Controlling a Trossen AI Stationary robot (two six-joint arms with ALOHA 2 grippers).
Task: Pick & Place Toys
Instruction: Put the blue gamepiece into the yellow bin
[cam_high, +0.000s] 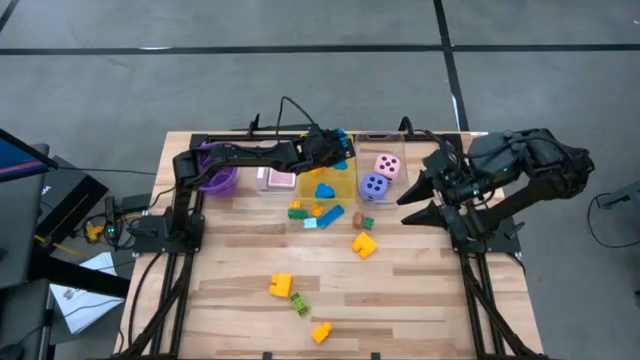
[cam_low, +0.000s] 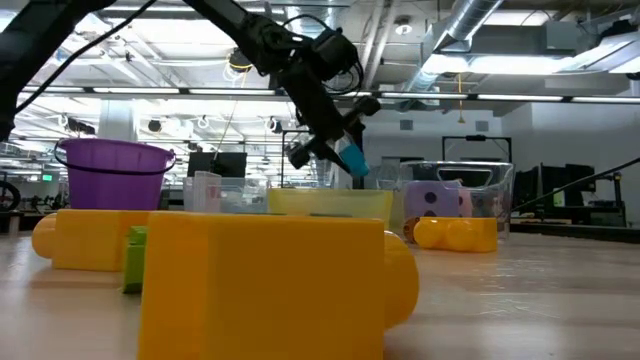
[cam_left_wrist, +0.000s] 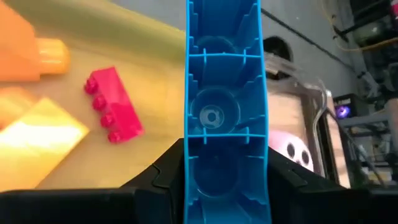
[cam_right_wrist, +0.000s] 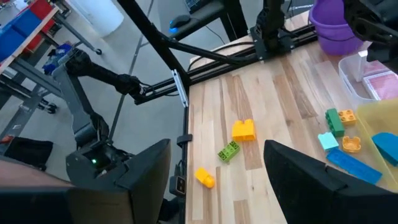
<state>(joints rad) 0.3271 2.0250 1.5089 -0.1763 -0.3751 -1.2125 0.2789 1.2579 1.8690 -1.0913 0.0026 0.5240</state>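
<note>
The left gripper (cam_high: 338, 146) hangs above the yellow bin (cam_high: 306, 181), pinching a long blue block (cam_left_wrist: 224, 112) by its end; the right gripper (cam_high: 412, 207) waits spread beside the clear bin (cam_high: 380, 139)

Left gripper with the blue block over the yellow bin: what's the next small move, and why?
Probably open the left gripper and drop the blue block. The fingers clamp it above the yellow bin, where a red block already lies. The right gripper waits open beside the bins.
</note>
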